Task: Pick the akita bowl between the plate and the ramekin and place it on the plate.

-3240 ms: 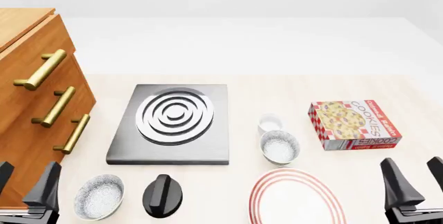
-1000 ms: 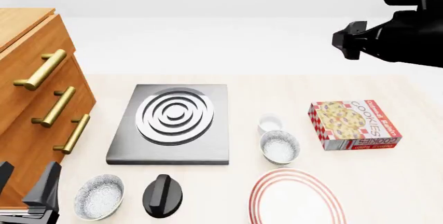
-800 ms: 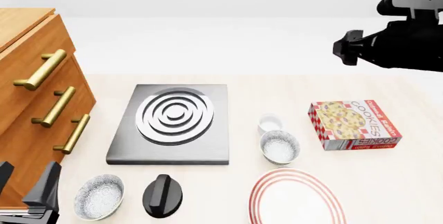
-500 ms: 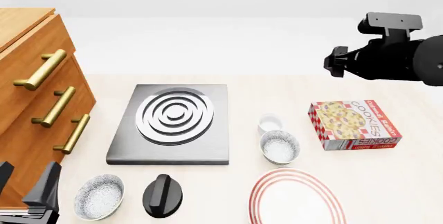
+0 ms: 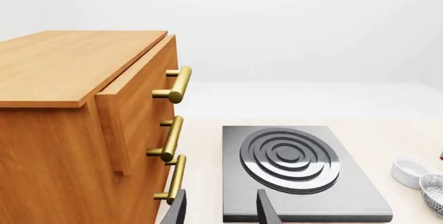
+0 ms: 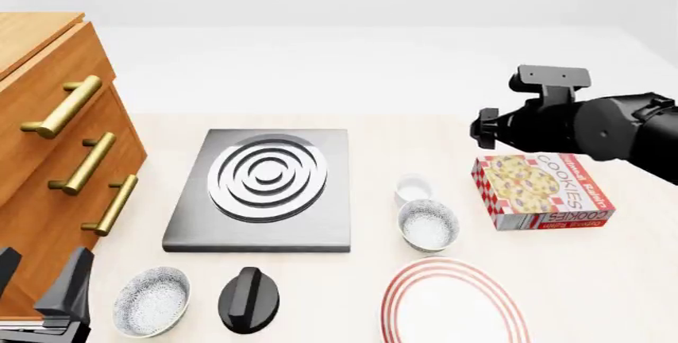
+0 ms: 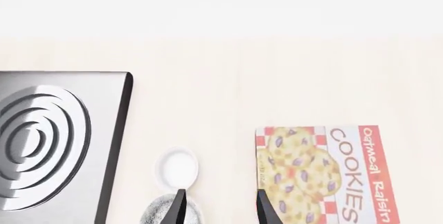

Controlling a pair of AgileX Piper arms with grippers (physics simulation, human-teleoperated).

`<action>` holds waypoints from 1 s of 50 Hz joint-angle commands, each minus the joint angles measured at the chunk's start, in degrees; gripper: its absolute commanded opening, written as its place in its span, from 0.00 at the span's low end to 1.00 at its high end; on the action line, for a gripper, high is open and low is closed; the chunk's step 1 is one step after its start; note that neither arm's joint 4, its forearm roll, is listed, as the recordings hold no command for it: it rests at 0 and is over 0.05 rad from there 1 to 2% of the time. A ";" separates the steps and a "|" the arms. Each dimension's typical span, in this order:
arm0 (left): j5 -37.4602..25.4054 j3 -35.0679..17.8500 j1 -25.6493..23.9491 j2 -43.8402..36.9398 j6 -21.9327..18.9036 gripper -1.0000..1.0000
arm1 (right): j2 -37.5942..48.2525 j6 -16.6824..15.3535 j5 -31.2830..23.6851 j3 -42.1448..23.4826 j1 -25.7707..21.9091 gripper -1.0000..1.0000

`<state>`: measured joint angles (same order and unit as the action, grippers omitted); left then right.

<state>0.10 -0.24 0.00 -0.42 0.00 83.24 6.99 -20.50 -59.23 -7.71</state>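
Note:
The akita bowl (image 6: 428, 225), white with a grey-speckled inside, sits between the small white ramekin (image 6: 414, 190) and the red-ringed plate (image 6: 453, 302). My right arm (image 6: 577, 125) hangs in the air above the cookie box, behind and to the right of the bowl. In its wrist view the right gripper (image 7: 221, 209) is open and holds nothing. The ramekin (image 7: 178, 167) and the bowl's rim (image 7: 161, 212) show beside one fingertip. My left gripper (image 6: 37, 283) rests open at the near left corner, also seen as the left gripper (image 5: 221, 211).
A twin speckled bowl (image 6: 152, 301) and a black knob (image 6: 249, 299) lie at the front left. The grey stove slab (image 6: 265, 188) is in the middle. A cookie box (image 6: 542, 190) lies to the right of the ramekin. A wooden drawer cabinet (image 6: 53, 152) stands at the left.
My right arm has come down from the upper right and moved left, now hanging just behind the cookie box. The left arm and all dishes have stayed put.

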 commanded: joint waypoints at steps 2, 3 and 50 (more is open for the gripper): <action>0.00 0.00 0.00 0.00 0.00 1.00 | 2.07 0.88 2.71 2.57 -0.85 1.00; 0.00 0.00 0.00 0.00 0.00 1.00 | 2.20 1.01 2.73 2.61 -0.97 1.00; 0.00 0.00 0.00 0.00 0.00 1.00 | 8.70 5.33 5.83 8.51 -5.31 1.00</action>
<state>0.10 -0.24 0.00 -0.42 0.00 90.46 11.13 -15.24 -51.58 -11.92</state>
